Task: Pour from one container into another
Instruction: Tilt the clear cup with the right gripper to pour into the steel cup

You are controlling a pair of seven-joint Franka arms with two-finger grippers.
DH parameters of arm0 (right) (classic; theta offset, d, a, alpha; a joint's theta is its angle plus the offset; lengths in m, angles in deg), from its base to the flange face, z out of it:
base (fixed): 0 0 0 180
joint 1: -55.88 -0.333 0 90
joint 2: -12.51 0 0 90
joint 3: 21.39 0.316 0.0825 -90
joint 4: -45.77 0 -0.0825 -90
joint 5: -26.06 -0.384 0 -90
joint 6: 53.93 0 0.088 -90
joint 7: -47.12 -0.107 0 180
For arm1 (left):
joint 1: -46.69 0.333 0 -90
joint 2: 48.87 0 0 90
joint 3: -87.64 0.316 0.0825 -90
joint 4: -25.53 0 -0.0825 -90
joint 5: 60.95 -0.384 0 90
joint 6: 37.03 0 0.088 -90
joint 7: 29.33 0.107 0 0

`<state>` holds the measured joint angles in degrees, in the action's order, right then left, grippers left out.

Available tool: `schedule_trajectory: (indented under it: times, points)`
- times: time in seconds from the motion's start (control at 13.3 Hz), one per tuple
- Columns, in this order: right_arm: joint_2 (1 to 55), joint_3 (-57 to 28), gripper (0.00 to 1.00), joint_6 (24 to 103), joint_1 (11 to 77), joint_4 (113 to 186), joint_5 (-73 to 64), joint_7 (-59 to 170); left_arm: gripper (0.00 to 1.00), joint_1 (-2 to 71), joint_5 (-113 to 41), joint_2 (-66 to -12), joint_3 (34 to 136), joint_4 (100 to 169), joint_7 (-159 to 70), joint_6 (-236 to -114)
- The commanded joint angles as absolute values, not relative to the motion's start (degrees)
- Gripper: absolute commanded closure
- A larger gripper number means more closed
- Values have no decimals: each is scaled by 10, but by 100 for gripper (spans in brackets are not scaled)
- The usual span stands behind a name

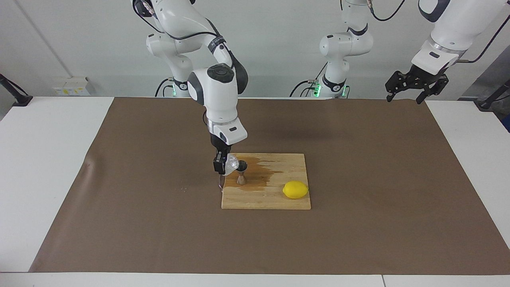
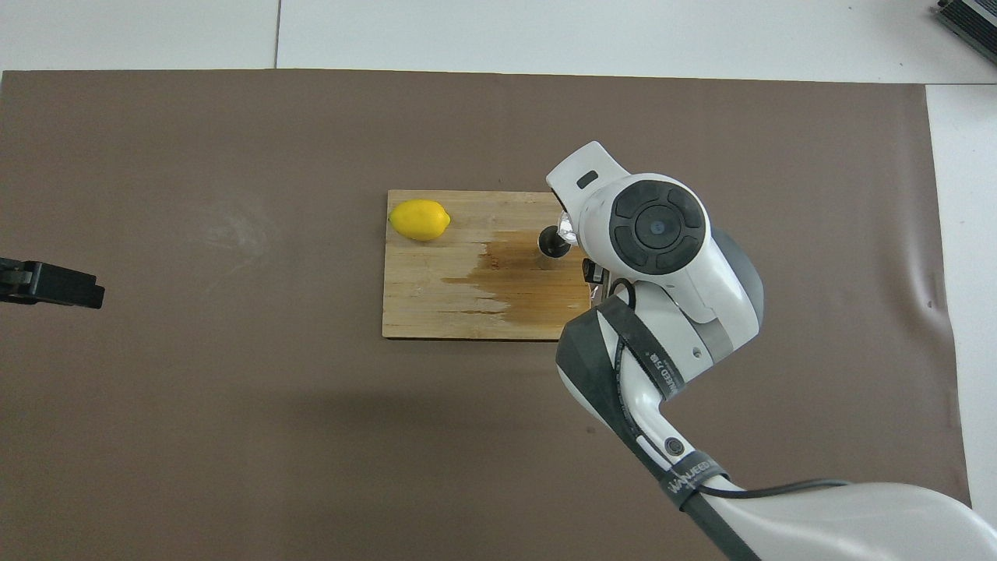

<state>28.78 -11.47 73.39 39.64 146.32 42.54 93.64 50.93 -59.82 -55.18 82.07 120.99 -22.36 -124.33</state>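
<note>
The cup [image 1: 231, 165], clenched in the right gripper's [image 1: 225, 166] fingers, tips at the jigger's [image 1: 241, 172] rim mid-pour; next it needs righting, while the waiting left gripper's [image 1: 415, 84] fingers stand released.

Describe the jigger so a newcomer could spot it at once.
On the brown mat lies a wooden board. The jigger stands on its dark wet patch, at the right arm's end, beside the cup held by the right gripper. It alone is steel and hourglass-shaped.

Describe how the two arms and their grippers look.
Both arms are glossy white with dark grey joint bands and round dark caps. Black cables run along them, and green lights glow at the bases. The right gripper and left gripper are black; the right forearm carries a lettered black strap.
</note>
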Motion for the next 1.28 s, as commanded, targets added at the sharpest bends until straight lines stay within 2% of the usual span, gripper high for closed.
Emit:
schedule_trajectory:
  times: [0.0, 1.2]
  points:
    - [269, -113, 59, 738, 396, 1484, 454, 915, 0, 517, -605, -567, 817, 1223, -227, -1240]
    - [258, -111, 59, 737, 404, 1488, 443, 900, 0, 517, -605, -567, 817, 1223, -227, -1240]
